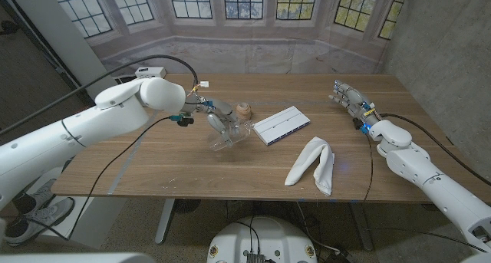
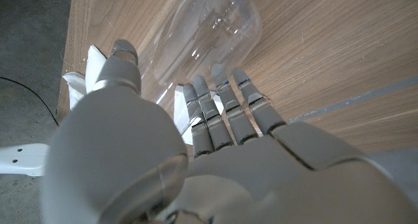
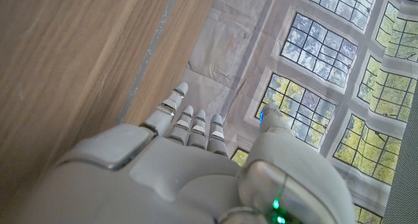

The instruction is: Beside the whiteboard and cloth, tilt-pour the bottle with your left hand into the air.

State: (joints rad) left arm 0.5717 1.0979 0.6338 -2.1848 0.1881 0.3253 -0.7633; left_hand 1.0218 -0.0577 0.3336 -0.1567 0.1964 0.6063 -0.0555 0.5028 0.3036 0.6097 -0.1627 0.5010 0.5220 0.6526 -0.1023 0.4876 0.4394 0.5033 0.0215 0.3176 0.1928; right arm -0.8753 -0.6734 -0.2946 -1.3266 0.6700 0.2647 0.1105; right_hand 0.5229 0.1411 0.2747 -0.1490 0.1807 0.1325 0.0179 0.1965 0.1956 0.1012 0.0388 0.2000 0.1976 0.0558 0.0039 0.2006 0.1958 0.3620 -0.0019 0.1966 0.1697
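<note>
Left hand (image 1: 217,116) over left-centre of bench (image 1: 153,167), fingers (image 2: 222,110) wrapped round clear plastic bottle (image 1: 229,134), thumb on opposite side. Bottle tilted, held above wood. Small round wooden object (image 1: 244,108) on bench just behind bottle. Whiteboard (image 1: 281,125) lay flat just right of bottle, apart from it. White cloth (image 1: 313,165) crumpled nearer front edge, right of whiteboard. Right hand (image 1: 350,102) at far right of bench, fingers extended and apart, holding nothing.
</note>
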